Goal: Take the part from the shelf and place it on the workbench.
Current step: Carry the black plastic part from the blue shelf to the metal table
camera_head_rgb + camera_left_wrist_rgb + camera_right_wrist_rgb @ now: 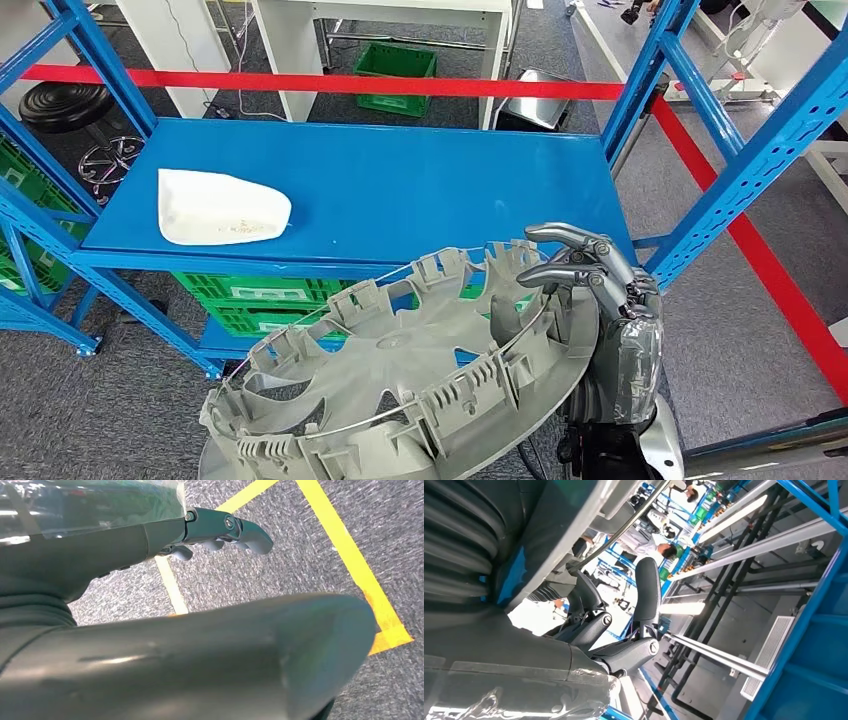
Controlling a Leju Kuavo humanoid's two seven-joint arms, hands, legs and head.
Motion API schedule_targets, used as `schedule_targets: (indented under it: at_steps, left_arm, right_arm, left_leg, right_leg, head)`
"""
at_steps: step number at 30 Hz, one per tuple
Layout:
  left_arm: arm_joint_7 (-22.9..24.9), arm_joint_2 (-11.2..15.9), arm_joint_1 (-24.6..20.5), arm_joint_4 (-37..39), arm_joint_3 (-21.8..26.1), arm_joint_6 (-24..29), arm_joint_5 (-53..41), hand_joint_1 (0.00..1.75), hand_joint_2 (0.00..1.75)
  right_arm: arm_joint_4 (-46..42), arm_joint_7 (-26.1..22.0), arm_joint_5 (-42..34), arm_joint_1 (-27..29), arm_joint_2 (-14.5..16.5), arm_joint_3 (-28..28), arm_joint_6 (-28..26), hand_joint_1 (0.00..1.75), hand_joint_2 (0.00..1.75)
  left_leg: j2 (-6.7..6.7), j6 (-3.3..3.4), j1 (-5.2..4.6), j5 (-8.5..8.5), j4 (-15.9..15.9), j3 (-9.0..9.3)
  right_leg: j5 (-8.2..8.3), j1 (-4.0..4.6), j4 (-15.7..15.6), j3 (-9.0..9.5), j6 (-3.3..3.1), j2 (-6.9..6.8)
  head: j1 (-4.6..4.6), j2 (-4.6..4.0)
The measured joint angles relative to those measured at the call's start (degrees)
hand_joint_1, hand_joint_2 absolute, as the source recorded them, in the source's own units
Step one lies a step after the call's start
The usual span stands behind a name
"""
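Grey wheel cover (pixel 420 390) pinched at rim by right hand (pixel 590 275): carry level, clear of blue shelf (pixel 400 180).

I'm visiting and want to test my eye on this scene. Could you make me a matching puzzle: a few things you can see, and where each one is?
Things:
1. grey wheel cover
2. white part
3. green crates
4. red tape

Places:
A. lying on the blue shelf
B. stretched in the air behind the shelf
C. held by the right hand, in front of the shelf
D. under the shelf's top board

Pairs: 1-C, 2-A, 3-D, 4-B
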Motion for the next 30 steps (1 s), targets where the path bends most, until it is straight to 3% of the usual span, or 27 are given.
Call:
schedule_targets:
  at_steps: [2, 3, 6, 7, 9, 11, 12, 13, 14, 17, 19, 21, 23, 26, 27, 28, 29, 30]
  left_arm:
    - [-0.01, -0.02, -0.01, -0.01, 0.0, -0.01, 0.0, 0.0, 1.75]
    - [-0.01, -0.02, -0.01, -0.01, 0.0, -0.01, 0.0, 0.0, 1.75]
    - [0.01, -0.05, 0.01, -0.01, 0.0, -0.01, 0.0, 0.0, 1.75]
    - [0.01, -0.05, 0.04, -0.01, 0.0, -0.02, 0.01, 0.0, 1.75]
    - [0.03, -0.03, 0.1, 0.0, 0.0, -0.01, 0.03, 0.0, 1.75]
    - [0.07, 0.01, 0.12, 0.0, 0.0, 0.01, 0.04, 0.0, 1.75]
    - [0.08, 0.02, 0.13, 0.0, 0.0, 0.01, 0.04, 0.0, 1.75]
    - [0.09, 0.03, 0.15, 0.0, 0.0, 0.01, 0.04, 0.0, 1.75]
    - [0.09, 0.03, 0.16, 0.0, 0.0, 0.01, 0.04, 0.0, 1.75]
    - [0.09, 0.04, 0.05, 0.0, 0.0, 0.04, 0.04, 0.0, 1.75]
    - [0.08, 0.05, -0.01, 0.0, 0.0, 0.06, 0.04, 0.0, 1.75]
    - [0.1, 0.05, 0.06, 0.0, 0.0, 0.06, 0.04, 0.0, 1.75]
    - [0.14, 0.04, 0.03, 0.0, 0.0, 0.05, 0.06, 0.0, 1.75]
    - [0.15, 0.02, -0.06, 0.0, 0.0, 0.08, 0.19, 0.0, 1.75]
    - [0.15, 0.02, -0.02, 0.0, 0.0, 0.1, 0.22, 0.0, 1.75]
    - [0.16, 0.02, 0.03, 0.0, 0.0, 0.12, 0.22, 0.0, 1.75]
    - [0.16, 0.02, 0.06, 0.0, 0.0, 0.15, 0.22, 0.0, 1.75]
    - [0.16, 0.02, 0.08, 0.0, 0.0, 0.17, 0.22, 0.0, 1.75]
  right_arm:
    - [-0.02, 0.0, -0.03, 0.0, -0.01, -0.11, 0.03, 1.75, 1.75]
    - [-0.03, 0.0, -0.04, 0.0, -0.02, -0.18, 0.05, 1.75, 1.75]
    - [-0.04, 0.05, -0.14, 0.02, -0.05, -0.28, 0.07, 1.75, 1.75]
    - [-0.04, 0.09, -0.22, 0.03, -0.04, -0.3, 0.07, 1.75, 1.75]
    - [-0.04, 0.2, -0.41, 0.05, -0.03, -0.35, 0.07, 1.75, 1.75]
    - [-0.04, 0.34, -0.73, 0.16, -0.04, -0.38, 0.05, 1.75, 1.75]
    - [-0.03, 0.44, -0.94, 0.27, -0.04, -0.39, 0.03, 1.75, 1.75]
    - [-0.03, 0.49, -1.17, 0.4, -0.05, -0.4, 0.0, 1.75, 1.75]
    - [-0.02, 0.53, -1.36, 0.52, -0.05, -0.41, -0.03, 1.75, 1.75]
    - [-0.03, 0.55, -1.58, 0.73, -0.05, -0.45, -0.09, 1.75, 1.75]
    - [-0.04, 0.55, -1.57, 0.77, -0.05, -0.51, -0.11, 1.75, 1.75]
    - [-0.04, 0.54, -1.61, 0.82, -0.05, -0.58, -0.13, 1.75, 1.75]
    - [-0.04, 0.54, -1.82, 0.91, -0.07, -0.68, -0.15, 1.75, 1.75]
    - [-0.04, 0.6, -2.67, 1.16, -0.15, -0.8, -0.19, 1.75, 1.75]
    - [-0.03, 0.67, -2.97, 1.3, -0.19, -0.85, -0.2, 1.75, 1.75]
    - [-0.02, 0.76, -3.22, 1.46, -0.24, -0.93, -0.22, 1.75, 1.75]
    - [-0.01, 0.86, -3.42, 1.6, -0.28, -1.03, -0.25, 1.75, 1.75]
    - [-0.01, 0.93, -3.59, 1.69, -0.32, -1.1, -0.26, 1.75, 1.75]
  left_leg:
    - [-0.02, -0.41, -0.1, 0.33, 0.45, -0.68]
    - [-0.02, -0.73, -0.13, 0.57, 0.56, -0.88]
    - [-0.05, -1.76, -0.08, 1.21, 0.57, -1.24]
    - [-0.06, -2.07, -0.05, 0.63, 0.96, -1.5]
    - [-0.08, -2.64, 0.06, -2.99, 4.7, -2.87]
    - [-0.07, -3.08, 0.22, -7.62, 11.82, -4.89]
    - [-0.07, -3.21, 0.26, -8.85, 14.62, -5.34]
    - [-0.07, -3.27, 0.27, -8.96, 15.62, -4.97]
    - [-0.07, -3.25, 0.27, -8.05, 14.41, -3.55]
    - [-0.14, -2.69, 0.15, -4.71, 3.21, 3.83]
    - [-0.22, -2.11, -0.12, -4.58, -0.54, 5.86]
    - [-0.17, -1.42, -0.19, -3.9, -1.0, 5.55]
    - [0.0, -0.64, 0.0, -2.89, -1.48, 4.93]
    - [0.12, 0.01, 0.02, -1.4, -1.63, 3.27]
    - [0.14, 0.04, -0.05, -0.94, -1.58, 2.64]
    - [0.15, 0.04, -0.12, -0.52, -1.5, 2.01]
    - [0.15, 0.01, -0.18, -0.15, -1.4, 1.43]
    - [0.13, -0.07, -0.22, 0.17, -1.24, 0.9]
  right_leg:
    - [1.73, 0.22, -7.3, 4.39, -0.61, 0.01]
    - [2.02, 0.37, -9.28, 5.4, -0.94, 0.04]
    - [2.74, 0.5, -9.99, 5.01, -1.97, 0.05]
    - [3.14, 0.37, -10.16, 4.79, -2.42, -0.04]
    - [4.01, 0.07, -10.43, 4.14, -3.18, -0.23]
    - [4.65, 0.08, -10.21, 3.15, -3.41, -0.29]
    - [4.95, 0.09, -10.02, 2.58, -3.4, -0.31]
    - [5.23, 0.09, -9.82, 1.99, -3.35, -0.32]
    - [5.49, 0.09, -9.6, 1.43, -3.26, -0.31]
    - [6.2, 0.14, -9.07, 0.25, -2.67, -0.22]
    - [6.84, 0.18, -9.04, -0.14, -1.95, -0.22]
    - [7.47, 0.1, -9.23, -0.34, -1.16, -0.22]
    - [6.03, 0.02, -8.19, -0.96, -0.55, -0.17]
    - [-1.07, -0.07, 0.77, -3.82, -0.05, -0.13]
    - [-2.56, -0.08, 4.03, -4.53, 0.06, -0.13]
    - [-2.74, -0.08, 5.76, -4.5, 0.11, -0.13]
    - [-1.85, -0.08, 5.54, -3.58, 0.07, -0.14]
    - [-0.27, -0.05, 3.09, -1.61, -0.07, -0.14]
  head:
    - [0.27, 0.0]
    - [0.37, 0.0]
    - [0.48, 0.0]
    - [0.43, 0.0]
    - [-0.08, 0.0]
    - [-0.8, 0.0]
    - [-1.05, 0.0]
    - [-1.21, 0.0]
    - [-1.34, 0.0]
    - [-1.56, 0.0]
    - [-1.58, 0.0]
    - [-1.56, 0.0]
    - [-1.42, 0.0]
    - [-0.55, 0.0]
    - [-0.32, 0.0]
    - [-0.19, 0.0]
    - [-0.05, 0.0]
    - [0.11, 0.0]
